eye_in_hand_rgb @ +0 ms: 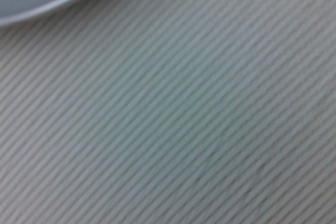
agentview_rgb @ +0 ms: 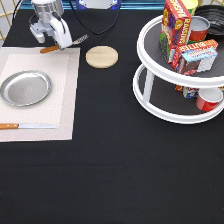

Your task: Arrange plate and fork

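My gripper [agentview_rgb: 62, 43] is at the exterior view's top left, over the far edge of the placemat [agentview_rgb: 60, 100]. It is shut on the fork [agentview_rgb: 76, 39]. The fork's brown handle sticks out to the left and its silver tines point right, held off the table. The plate [agentview_rgb: 25, 88], round and shiny silver, lies on the left part of the placemat, below the gripper. The wrist view shows the ribbed placemat [eye_in_hand_rgb: 187, 125] from close by and a sliver of the plate's rim [eye_in_hand_rgb: 22, 10].
A wooden-handled knife [agentview_rgb: 27, 126] lies along the placemat's near edge. A round wooden coaster [agentview_rgb: 102, 56] sits to the right of the gripper. A white two-tier turntable rack [agentview_rgb: 150, 95] with boxes and cans stands at the right.
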